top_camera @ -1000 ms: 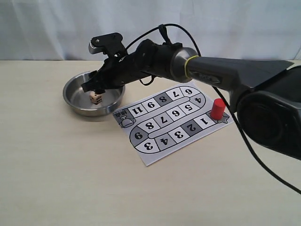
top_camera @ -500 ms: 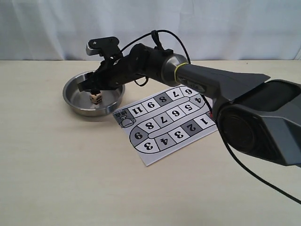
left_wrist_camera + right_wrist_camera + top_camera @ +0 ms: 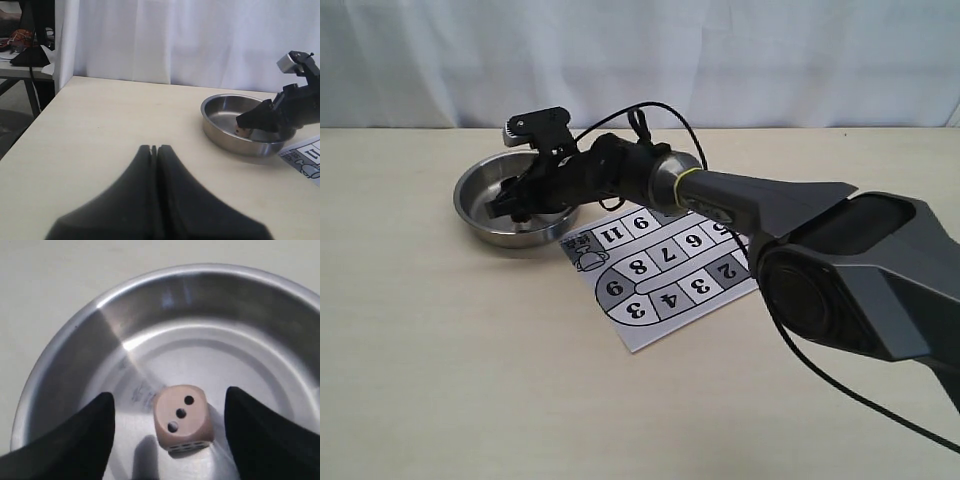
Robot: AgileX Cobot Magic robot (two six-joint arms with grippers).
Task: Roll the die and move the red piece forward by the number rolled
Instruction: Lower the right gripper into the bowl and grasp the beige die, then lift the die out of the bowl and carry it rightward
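The die, a pale beige cube with three pips up, lies on the floor of the steel bowl. My right gripper is open, with one black finger on each side of the die and a gap to each. In the exterior view that gripper reaches down into the bowl and hides the die. The left wrist view shows a sliver of the die under the right gripper. My left gripper is shut and empty over bare table. The red piece is hidden behind the right arm.
The paper game board with numbered squares lies just right of the bowl, partly under the right arm. A white curtain backs the table. The left wrist view shows the table's edge on the side away from the bowl.
My right arm has swung lower and further left, bringing the open gripper down into the bowl around the die. The arm now covers the red piece, which showed one second ago.
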